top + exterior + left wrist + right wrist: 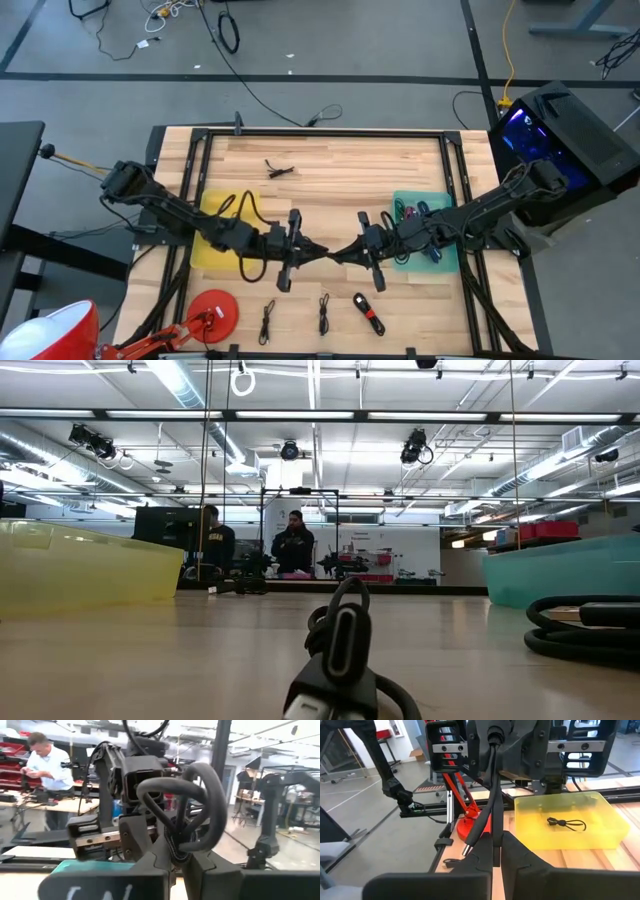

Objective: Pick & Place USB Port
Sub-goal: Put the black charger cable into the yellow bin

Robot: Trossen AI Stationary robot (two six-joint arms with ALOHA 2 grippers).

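Flanking cable (331,250): yellow bin (208,262), teal bin (440,262).

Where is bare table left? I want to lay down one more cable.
The light wooden table is bare across its far half, apart from one small black cable. It is also bare mid-table, below where left gripper and right gripper meet, but crowded along the near edge, with three cables.

Overhead looks straight down, low skims the table (330,160), wrists face each other (close).
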